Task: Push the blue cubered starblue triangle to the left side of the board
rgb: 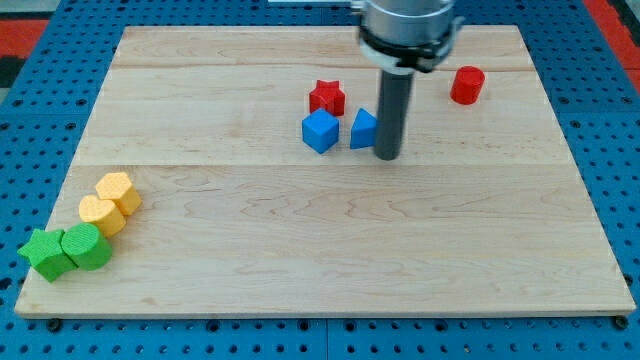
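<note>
A blue cube sits above the middle of the wooden board. A red star lies just above it, almost touching. A blue triangle lies right of the cube, its right part hidden behind my rod. My tip rests on the board against the triangle's right side.
A red cylinder stands at the view's upper right. Two yellow blocks and two green blocks cluster at the board's lower left corner. Blue pegboard surrounds the board.
</note>
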